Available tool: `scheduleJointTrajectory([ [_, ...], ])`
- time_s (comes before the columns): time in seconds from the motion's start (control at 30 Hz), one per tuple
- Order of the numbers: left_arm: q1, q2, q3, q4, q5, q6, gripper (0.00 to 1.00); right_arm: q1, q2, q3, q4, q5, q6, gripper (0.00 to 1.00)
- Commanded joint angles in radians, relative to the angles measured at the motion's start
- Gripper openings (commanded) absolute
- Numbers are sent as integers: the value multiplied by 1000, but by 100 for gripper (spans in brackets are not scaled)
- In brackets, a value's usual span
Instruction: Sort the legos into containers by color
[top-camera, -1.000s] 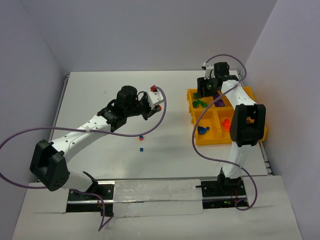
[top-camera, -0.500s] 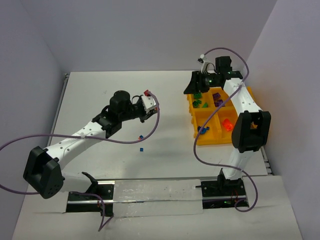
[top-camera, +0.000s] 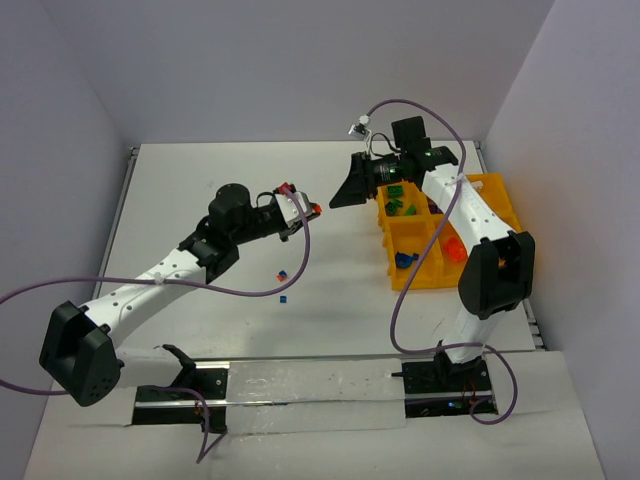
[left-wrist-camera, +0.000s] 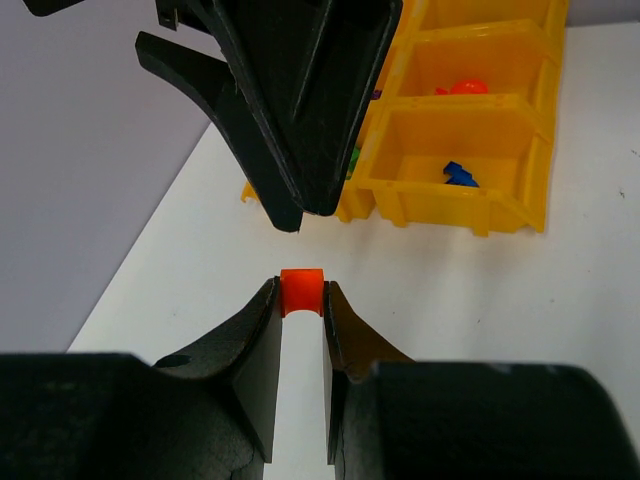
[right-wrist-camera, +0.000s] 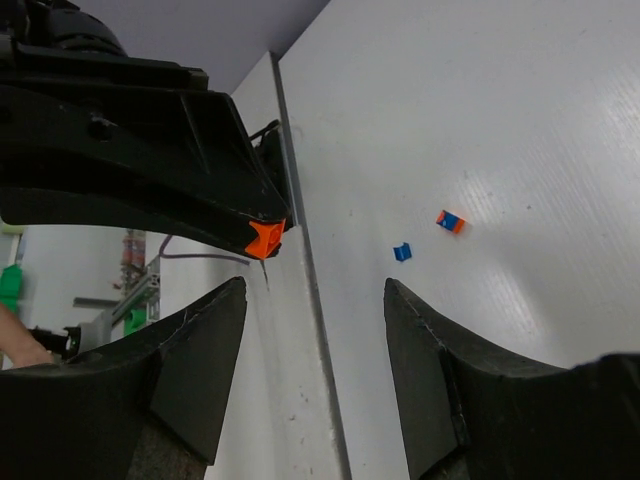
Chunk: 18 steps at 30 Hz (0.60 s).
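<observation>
My left gripper (top-camera: 307, 209) is shut on a small orange lego (left-wrist-camera: 301, 292), pinched at its fingertips above the table's middle. My right gripper (right-wrist-camera: 315, 300) is open and empty, held in the air just left of the yellow tray of containers (top-camera: 420, 278). Its fingers (left-wrist-camera: 290, 130) point at the left gripper from a short gap away. The same orange lego (right-wrist-camera: 265, 239) shows in the right wrist view, up and left of my open jaws. In the containers lie green legos (top-camera: 400, 207), a blue lego (left-wrist-camera: 460, 175) and an orange piece (left-wrist-camera: 462, 88).
Two tiny pieces lie on the table below the left gripper: a blue-and-orange bit (top-camera: 281, 274) and a blue bit (top-camera: 283, 297). Purple cables hang from both arms. Walls close in the table at the back and on both sides.
The right arm swung left out of the tray to face the left gripper, its jaws wider apart. The left arm shifted slightly left, still holding the orange lego.
</observation>
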Motion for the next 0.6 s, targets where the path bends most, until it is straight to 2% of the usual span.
scheduleJointTrajectory([
  [0.0, -13, -17, 11, 56, 4, 19, 1, 13, -48, 5, 34, -65, 24, 63],
  [0.33, -32, -9, 22, 53, -6, 23, 1, 46, -39, 4, 74, -50, 82, 63],
  [0.57, -36, -5, 31, 51, -10, 26, 0, 74, -43, 9, 53, -35, 48, 62],
])
